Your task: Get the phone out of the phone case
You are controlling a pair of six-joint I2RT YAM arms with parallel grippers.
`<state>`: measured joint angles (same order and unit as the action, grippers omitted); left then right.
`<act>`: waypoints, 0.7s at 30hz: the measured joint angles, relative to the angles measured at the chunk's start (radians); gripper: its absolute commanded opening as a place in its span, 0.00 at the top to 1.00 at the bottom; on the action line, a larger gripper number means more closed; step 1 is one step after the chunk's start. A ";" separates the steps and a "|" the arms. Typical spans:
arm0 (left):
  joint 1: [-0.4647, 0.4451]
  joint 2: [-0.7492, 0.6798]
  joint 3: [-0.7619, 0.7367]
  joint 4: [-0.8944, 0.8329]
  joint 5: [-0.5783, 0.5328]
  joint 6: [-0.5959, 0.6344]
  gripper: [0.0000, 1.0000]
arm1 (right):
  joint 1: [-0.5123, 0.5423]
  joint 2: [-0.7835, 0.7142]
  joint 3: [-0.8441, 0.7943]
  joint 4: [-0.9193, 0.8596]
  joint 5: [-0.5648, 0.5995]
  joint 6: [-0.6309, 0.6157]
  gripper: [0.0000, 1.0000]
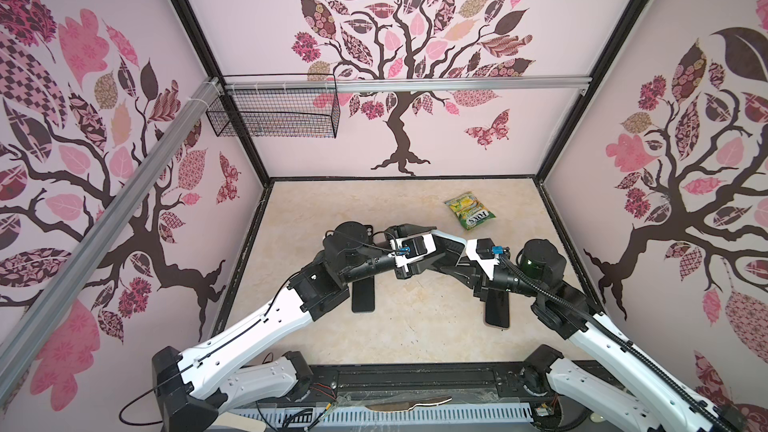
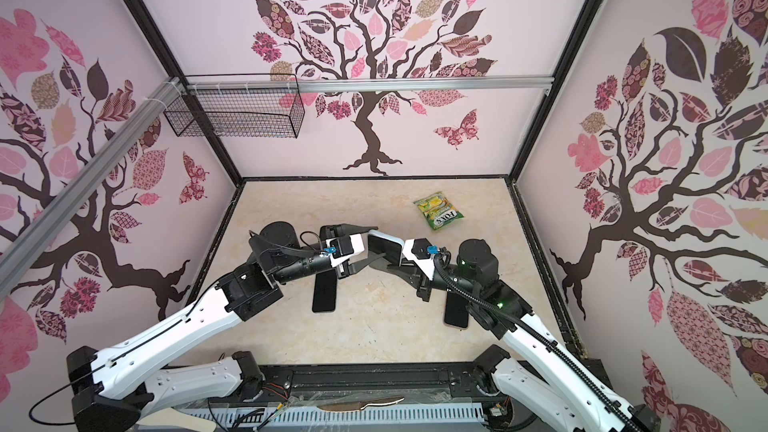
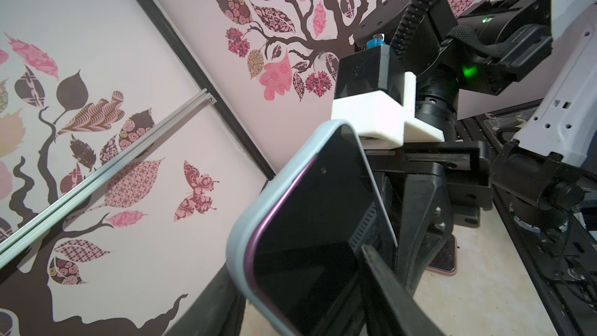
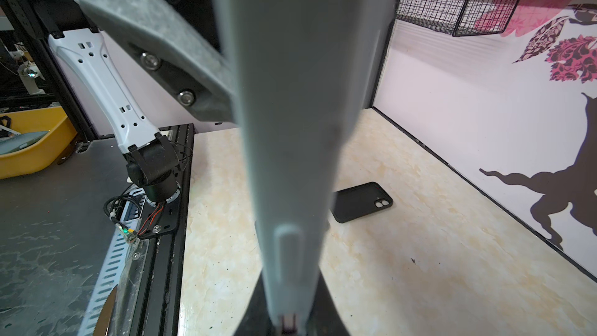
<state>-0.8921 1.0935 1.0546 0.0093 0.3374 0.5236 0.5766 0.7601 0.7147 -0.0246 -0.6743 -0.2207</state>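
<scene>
A phone [image 3: 310, 221] with a black screen and purple edge sits in a pale grey-blue phone case [image 3: 239, 247], held in the air between both arms above the table's middle [image 2: 384, 249]. At one corner the case stands slightly off the purple edge. My left gripper [image 3: 300, 302] is part open around the cased phone, one finger behind the case and one in front of the screen. My right gripper [image 4: 287, 318] is shut on the thin side of the case [image 4: 300, 124] at the other end [image 2: 395, 263].
A black empty case [image 1: 363, 290] [image 4: 361, 202] lies on the marble table under the left arm. Another dark phone with a pinkish rim [image 1: 497, 309] lies under the right arm. A green snack bag [image 1: 469, 209] lies at the back right. A wire basket [image 1: 274, 112] hangs on the back wall.
</scene>
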 measured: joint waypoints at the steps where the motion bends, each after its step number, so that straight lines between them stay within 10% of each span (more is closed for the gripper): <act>1: 0.000 0.000 0.000 0.000 0.000 0.000 0.43 | 0.000 0.000 0.000 -0.001 0.000 -0.002 1.00; 21: -0.010 -0.079 -0.019 0.063 -0.087 0.024 0.44 | 0.004 -0.003 0.000 -0.012 0.148 0.034 1.00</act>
<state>-0.9016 1.0145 1.0351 0.0723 0.2508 0.5476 0.5804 0.7567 0.7151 -0.0364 -0.5262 -0.1867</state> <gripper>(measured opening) 0.564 0.133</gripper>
